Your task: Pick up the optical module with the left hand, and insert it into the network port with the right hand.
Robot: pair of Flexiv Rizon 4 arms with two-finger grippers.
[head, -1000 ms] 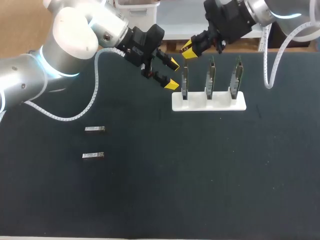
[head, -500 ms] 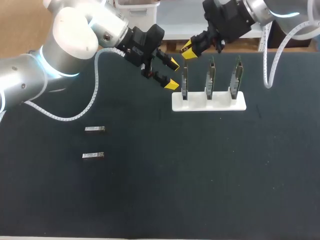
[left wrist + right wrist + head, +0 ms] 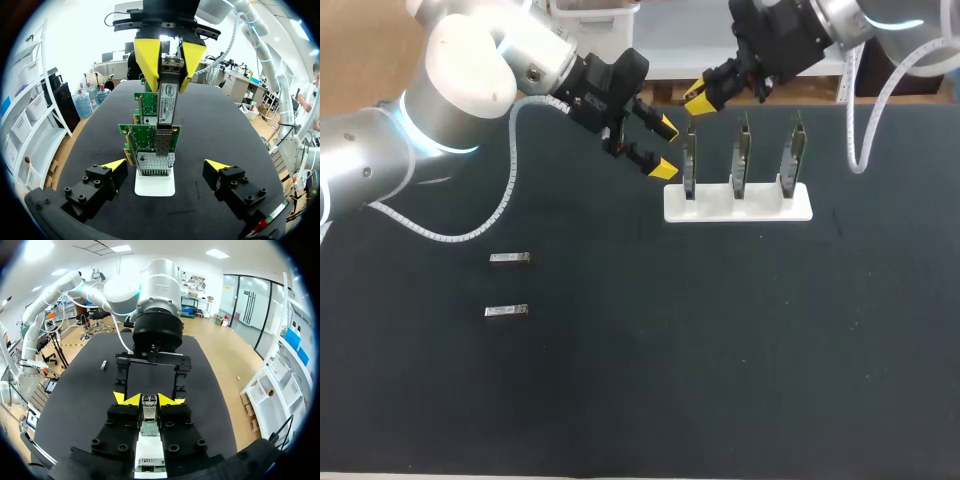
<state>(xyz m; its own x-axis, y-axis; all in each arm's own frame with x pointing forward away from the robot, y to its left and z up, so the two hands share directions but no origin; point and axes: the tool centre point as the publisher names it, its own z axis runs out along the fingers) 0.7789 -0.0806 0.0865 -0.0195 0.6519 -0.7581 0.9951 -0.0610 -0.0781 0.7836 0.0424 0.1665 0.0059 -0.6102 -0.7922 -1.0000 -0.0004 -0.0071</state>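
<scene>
My right gripper (image 3: 697,100) hangs just above the leftmost of three green network cards (image 3: 689,160), shut on a silver optical module (image 3: 167,97) that points down at the card's metal port (image 3: 162,144). In the right wrist view the module (image 3: 148,402) sits between my yellow tips (image 3: 148,399), with the card straight beneath it. My left gripper (image 3: 666,147) stands open just left of that card, one finger to each side of it in its own view (image 3: 166,165), holding nothing.
The three cards stand upright in a white holder (image 3: 737,203) at the table's back middle. Two spare optical modules (image 3: 510,259) (image 3: 506,312) lie flat on the dark mat at the left.
The right gripper with the module has shifted only very slightly above the leftmost card. The left arm has not moved.
</scene>
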